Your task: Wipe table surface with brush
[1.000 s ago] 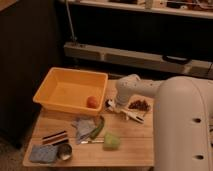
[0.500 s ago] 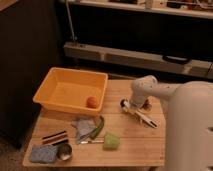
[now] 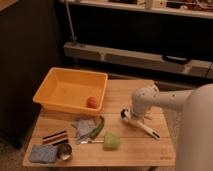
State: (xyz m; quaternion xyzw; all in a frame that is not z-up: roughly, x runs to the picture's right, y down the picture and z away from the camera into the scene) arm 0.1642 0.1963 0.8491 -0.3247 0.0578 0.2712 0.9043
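Note:
The brush (image 3: 141, 125) lies on the right part of the table surface (image 3: 125, 155), with its dark round head toward the middle and its long white handle pointing to the front right. My gripper (image 3: 136, 111) hangs at the end of the white arm, directly over the head end of the brush, touching it or very close to it. The arm comes in from the right edge of the view and hides the table's right side.
A yellow bin (image 3: 60, 87) with an orange ball (image 3: 91, 102) fills the back left. At the front left lie a crumpled cloth (image 3: 83, 125), a green vegetable (image 3: 98, 129), a green sponge (image 3: 111, 141), a small utensil (image 3: 90, 142), a metal cup (image 3: 64, 151) and a blue pad (image 3: 41, 153).
The arm has drawn back to the right and uncovered more of the table. The gripper has moved toward the front right, still at the brush's head end. The brush sits slightly nearer the front edge.

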